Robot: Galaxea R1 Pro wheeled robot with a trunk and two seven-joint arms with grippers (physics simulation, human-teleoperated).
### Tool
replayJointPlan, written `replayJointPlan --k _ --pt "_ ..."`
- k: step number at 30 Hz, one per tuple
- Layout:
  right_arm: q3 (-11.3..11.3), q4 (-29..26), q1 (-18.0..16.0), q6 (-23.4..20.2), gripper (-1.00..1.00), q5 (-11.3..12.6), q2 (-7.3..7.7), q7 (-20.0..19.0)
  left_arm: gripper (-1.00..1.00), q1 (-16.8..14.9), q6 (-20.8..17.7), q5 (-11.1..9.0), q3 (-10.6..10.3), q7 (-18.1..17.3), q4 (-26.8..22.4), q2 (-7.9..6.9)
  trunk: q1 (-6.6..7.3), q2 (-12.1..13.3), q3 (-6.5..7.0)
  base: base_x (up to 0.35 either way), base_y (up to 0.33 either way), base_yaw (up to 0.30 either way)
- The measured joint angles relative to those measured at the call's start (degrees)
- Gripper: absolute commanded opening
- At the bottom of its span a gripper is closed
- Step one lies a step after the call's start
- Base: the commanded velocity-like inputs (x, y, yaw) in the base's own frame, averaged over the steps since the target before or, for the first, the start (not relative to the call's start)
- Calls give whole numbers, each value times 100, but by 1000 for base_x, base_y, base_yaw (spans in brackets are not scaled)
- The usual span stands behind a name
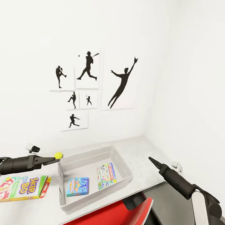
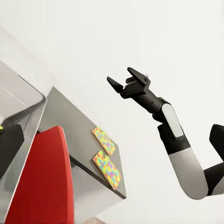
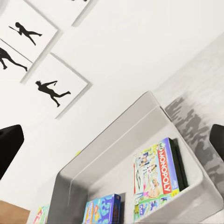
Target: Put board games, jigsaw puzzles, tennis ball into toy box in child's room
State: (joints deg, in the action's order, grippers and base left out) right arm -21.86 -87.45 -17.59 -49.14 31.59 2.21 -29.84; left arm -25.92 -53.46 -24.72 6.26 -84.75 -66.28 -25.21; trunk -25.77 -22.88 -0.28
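The light grey surface [image 1: 147,147] carries the toy box [image 1: 121,160] and a Skip-Bo game [image 1: 21,186].

Relative to the light grey shallow toy box [image 1: 122,163]: two cartoon-printed board games inside, the white-and-green Monopoly box [image 1: 106,175] and the smaller blue box [image 1: 78,186]; one yellow-green-red Skip-Bo box [image 1: 21,189] beside it; one yellow-green tennis ball [image 1: 58,155] near its rim; two multicoloured square jigsaw puzzles [image 2: 103,140] [image 2: 107,169] farther off.

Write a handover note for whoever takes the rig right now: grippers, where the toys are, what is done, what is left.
Left gripper: empty, held beside the toy box, by its left rim.
Right gripper: open, holding nothing, raised over the table to the right of the box.
Done: two board games lie in the box, the blue game and the Monopoly box.
Left: drop the ball in; the Skip-Bo game lies on the table left of the box; the two jigsaw puzzles lie on the dark table section near its edge.
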Motion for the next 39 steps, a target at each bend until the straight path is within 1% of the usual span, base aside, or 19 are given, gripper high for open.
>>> replayJointPlan --k 9,16,21,39 --pt "-2 0 -2 0 100 2 0 1 100 8 1 6 0 0 0 -8 -1 0 82 -117 4 0" --pt "-8 0 -2 1 100 -1 5 0 100 9 2 8 1 0 0 -9 -2 1 135 -239 75 0" --pt "-10 0 -2 0 100 18 8 0 100 9 2 4 0 0 0 -9 -1 1 144 -150 31 0" --pt "-18 0 -2 3 100 62 9 0 100 9 2 9 0 0 -1 -9 0 1 145 -14 16 0"
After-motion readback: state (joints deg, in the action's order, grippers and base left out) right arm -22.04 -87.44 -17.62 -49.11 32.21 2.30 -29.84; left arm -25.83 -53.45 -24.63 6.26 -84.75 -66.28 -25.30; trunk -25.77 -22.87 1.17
